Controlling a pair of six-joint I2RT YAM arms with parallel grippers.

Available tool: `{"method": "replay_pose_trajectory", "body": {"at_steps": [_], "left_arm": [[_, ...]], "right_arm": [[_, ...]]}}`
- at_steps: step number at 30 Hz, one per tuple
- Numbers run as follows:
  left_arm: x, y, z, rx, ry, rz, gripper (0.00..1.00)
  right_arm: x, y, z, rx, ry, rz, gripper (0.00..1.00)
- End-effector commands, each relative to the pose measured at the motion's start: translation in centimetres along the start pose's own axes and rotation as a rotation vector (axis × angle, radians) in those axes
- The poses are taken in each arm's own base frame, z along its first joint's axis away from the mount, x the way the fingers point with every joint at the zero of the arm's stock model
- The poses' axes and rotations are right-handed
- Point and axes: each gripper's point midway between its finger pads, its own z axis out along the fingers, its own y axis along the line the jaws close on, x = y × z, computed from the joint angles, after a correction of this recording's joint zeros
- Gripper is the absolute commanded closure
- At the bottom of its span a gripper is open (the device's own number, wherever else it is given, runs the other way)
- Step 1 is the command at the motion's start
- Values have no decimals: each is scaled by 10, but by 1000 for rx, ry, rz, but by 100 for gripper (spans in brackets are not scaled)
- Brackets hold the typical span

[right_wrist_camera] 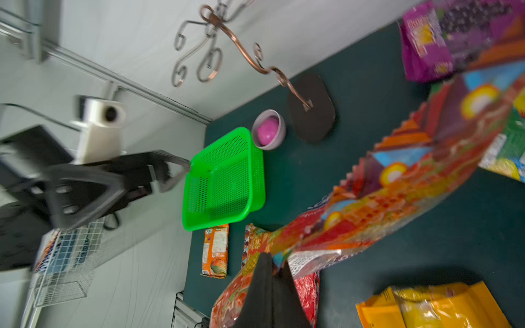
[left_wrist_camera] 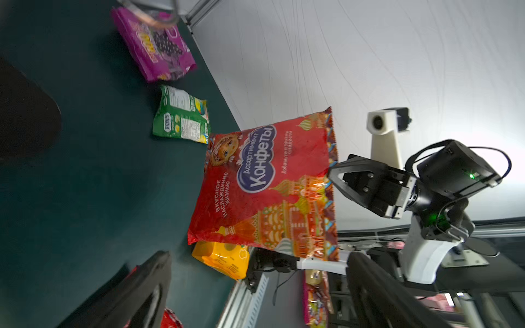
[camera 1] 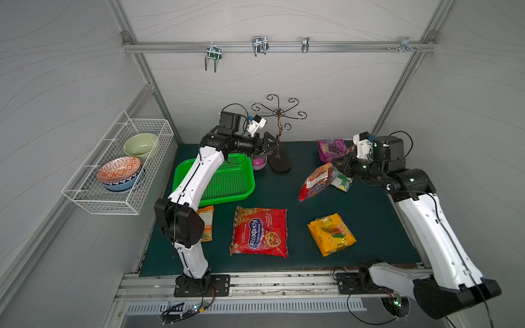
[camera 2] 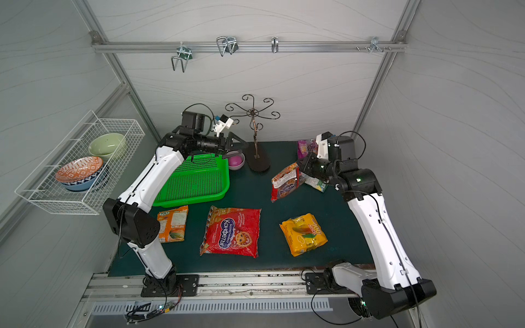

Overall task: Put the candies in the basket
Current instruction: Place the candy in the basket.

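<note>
"What has the right gripper (camera 1: 339, 165) got?"

"Its jaws are clamped tight on the edge of a red candy bag (camera 1: 315, 181). The bag hangs clear of the mat (camera 1: 278, 193), over the green bag (camera 1: 343, 183) and just in front of the purple bag (camera 1: 331, 149). From above it only looks crumpled. The left wrist view shows its whole front, blue oval and all, with the jaws biting the serrated seam."

"And the left gripper (camera 1: 274, 147)?"

"Spread wide with nothing in it. It hovers at the far right corner of the basket (camera 1: 227, 198), beside the pale bowl (camera 1: 259, 164). From above the left arm (camera 1: 196, 179) covers part of the basket, while the right wrist view shows its mesh floor plainly."

"So the held bag is nowhere near that open gripper?"

"Well apart, off to its right across the mat. The other red bag (camera 1: 260, 231) lies flat mid-mat with the yellow bag (camera 1: 331, 234) to its right. The orange bag (camera 1: 208, 224), just in front of the basket, is half hidden behind the left arm in a top view. The right wrist view shows it whole."
</note>
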Motion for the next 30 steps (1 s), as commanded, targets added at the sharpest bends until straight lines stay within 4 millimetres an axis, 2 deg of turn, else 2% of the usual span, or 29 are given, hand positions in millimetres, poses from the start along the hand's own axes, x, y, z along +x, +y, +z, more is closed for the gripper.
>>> {"method": "replay_pose_trajectory", "body": {"at_steps": [1, 6, 8, 13, 17, 20, 23, 30], "left_arm": [[44, -19, 13, -132, 178, 338, 1], [83, -24, 43, -209, 295, 622, 1], [97, -24, 55, -231, 338, 742, 1], [110, -10, 90, -339, 400, 979, 1], [111, -11, 111, -341, 400, 1048, 1], [109, -21, 119, -288, 373, 1018, 1], [117, -33, 126, -215, 374, 998, 1], [113, -13, 151, -263, 356, 975, 1]], "right_arm": [[-12, 2, -6, -8, -82, 117, 100], [8, -40, 13, 167, -14, 326, 100], [15, -50, 17, 216, 9, 411, 100], [35, -64, 30, 258, 59, 634, 100], [45, -61, 42, 235, 109, 734, 100], [48, -60, 46, 243, 113, 762, 100], [46, -59, 47, 231, 103, 809, 100], [43, -45, 47, 172, 123, 845, 100]]}}
